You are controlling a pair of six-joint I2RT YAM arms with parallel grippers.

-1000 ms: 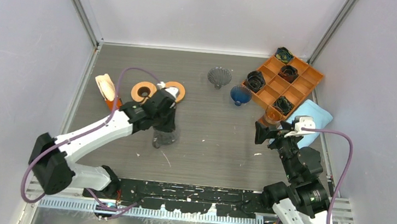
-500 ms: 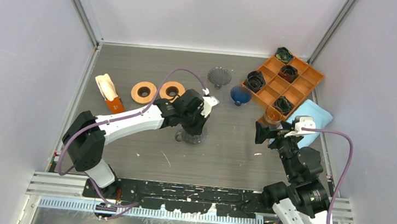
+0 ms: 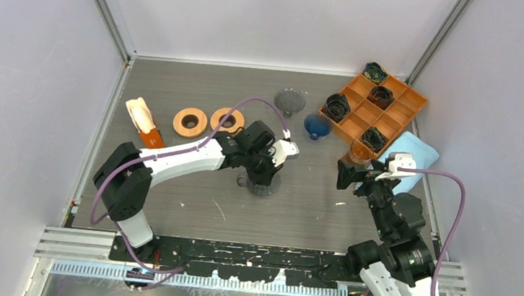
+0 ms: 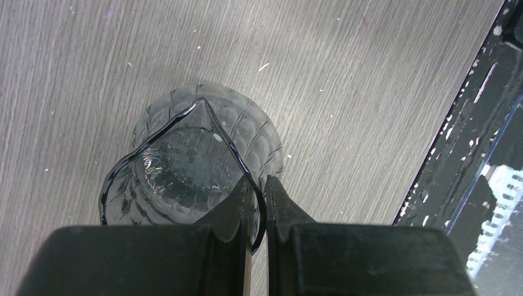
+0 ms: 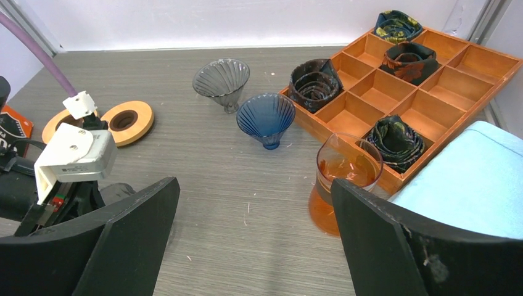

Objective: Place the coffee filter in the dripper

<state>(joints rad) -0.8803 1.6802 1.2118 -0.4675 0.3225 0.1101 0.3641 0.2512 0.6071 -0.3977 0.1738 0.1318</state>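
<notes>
My left gripper (image 3: 266,169) is shut on the rim of a clear patterned glass vessel with a spout (image 3: 258,185), at the table's middle. In the left wrist view the fingers (image 4: 259,206) pinch its dark rim, one inside and one outside the glass (image 4: 185,163). A grey ribbed dripper (image 3: 290,101) and a blue ribbed dripper (image 3: 317,126) stand behind it, also in the right wrist view: grey (image 5: 221,78), blue (image 5: 266,117). A cream filter stack in an orange holder (image 3: 140,117) sits far left. My right gripper (image 5: 253,237) is open and empty at the right.
An orange compartment tray (image 3: 410,99) with dark folded items stands at the back right. An orange glass carafe (image 5: 342,185) and a light blue cloth (image 3: 412,151) are beside it. Two orange rings (image 3: 190,121) (image 3: 227,120) lie left of the middle.
My left arm has swung right, carrying the clear glass vessel from left of centre to the table's middle. The right arm has not moved.
</notes>
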